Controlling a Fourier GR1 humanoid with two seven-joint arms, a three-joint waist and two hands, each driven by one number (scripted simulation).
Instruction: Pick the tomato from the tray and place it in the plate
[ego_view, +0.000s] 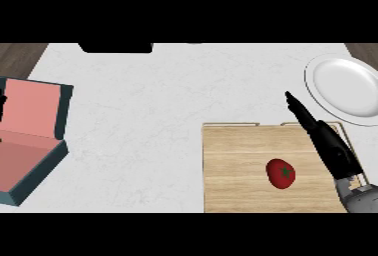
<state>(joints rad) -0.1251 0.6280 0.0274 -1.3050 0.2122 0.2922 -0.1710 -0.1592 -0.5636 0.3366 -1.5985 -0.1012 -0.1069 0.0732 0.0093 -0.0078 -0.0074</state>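
Right hand (328, 145) fingers straight above wooden tray (236, 190) on white marble counter (162, 100).

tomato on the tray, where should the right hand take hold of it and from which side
Probably around its middle, from above and from the right. The tomato lies alone on the flat wooden tray, longer up-down in the view, so fingers and thumb can close across its narrower left-right width. The right hand is already just right of it, fingers straight, pointing past the left of the plate.
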